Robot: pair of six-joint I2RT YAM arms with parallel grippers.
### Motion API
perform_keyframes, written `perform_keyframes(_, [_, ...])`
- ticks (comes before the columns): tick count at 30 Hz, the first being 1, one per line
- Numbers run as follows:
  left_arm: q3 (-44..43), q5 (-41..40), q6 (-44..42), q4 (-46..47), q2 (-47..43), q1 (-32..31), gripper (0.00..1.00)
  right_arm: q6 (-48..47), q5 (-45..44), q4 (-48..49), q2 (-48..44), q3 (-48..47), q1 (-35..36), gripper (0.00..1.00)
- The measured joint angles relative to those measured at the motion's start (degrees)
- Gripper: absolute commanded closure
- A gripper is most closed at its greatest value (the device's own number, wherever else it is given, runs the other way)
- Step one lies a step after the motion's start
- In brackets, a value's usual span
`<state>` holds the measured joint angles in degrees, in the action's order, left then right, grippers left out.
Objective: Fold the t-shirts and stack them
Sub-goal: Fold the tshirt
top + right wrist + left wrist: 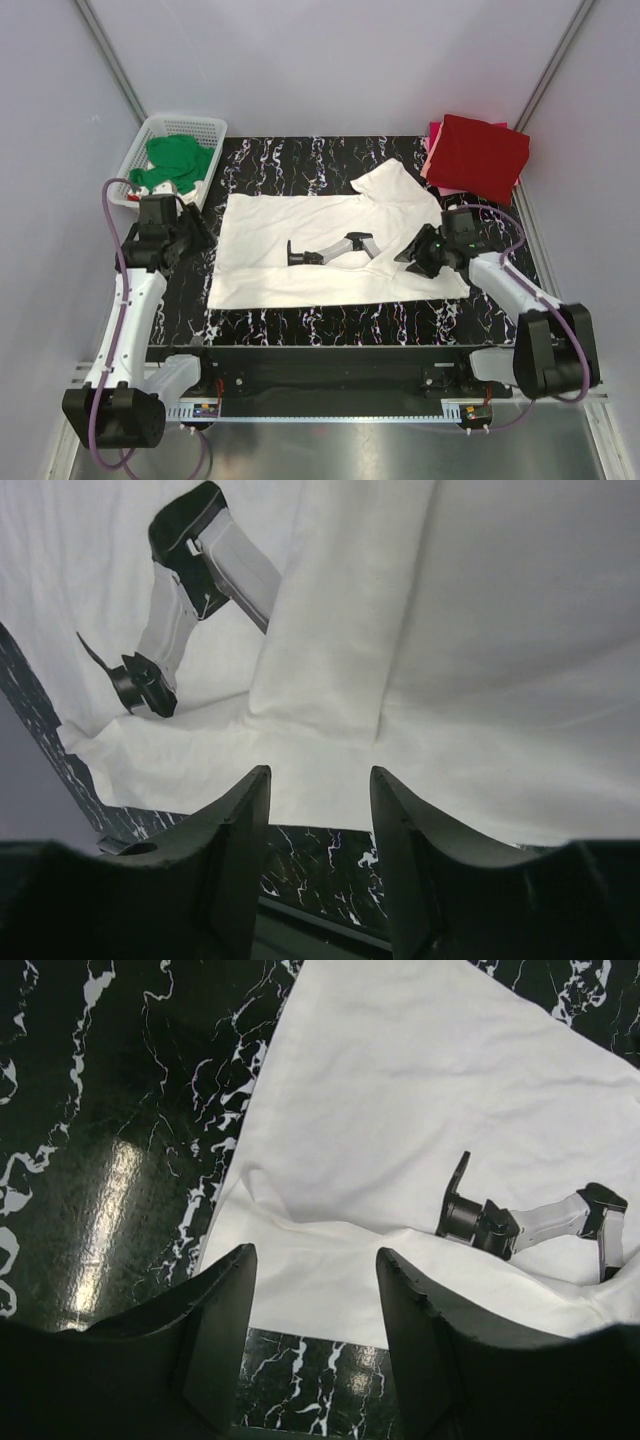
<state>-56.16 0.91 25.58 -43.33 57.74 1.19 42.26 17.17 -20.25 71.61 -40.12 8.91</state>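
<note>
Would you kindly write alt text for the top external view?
A white t-shirt with a black robot-arm print lies spread on a black marbled table, with the left gripper and right gripper near its side edges. A folded red t-shirt lies back right; a green t-shirt fills a white basket back left.

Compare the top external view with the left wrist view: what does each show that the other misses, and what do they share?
Only the top view: the white basket holding a green t-shirt, the red folded stack, and the right gripper. Only the left wrist view: the left gripper close up, jaws open over the shirt's edge. Both: the white t-shirt, its robot-arm print, and the black marbled table.
</note>
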Motion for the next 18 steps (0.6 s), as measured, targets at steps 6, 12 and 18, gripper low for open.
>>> perform_keyframes(6, [5.49, -0.90, -2.16, -1.68, -2.21, 0.00, 0.43, 1.16, -1.53, 3.98, 12.81, -2.49, 4.13, 0.53])
perform_keyframes(12, [6.03, -1.60, -2.78, -2.01, -3.87, 0.00, 0.44, 1.09, -3.17, 5.92, 19.63, -5.31, 4.11, 0.56])
perform_keyframes(18, [6.03, -2.03, -2.91, -2.01, -4.33, 0.00, 0.43, 1.11, -3.10, 7.56, 21.97, -6.75, 4.11, 0.62])
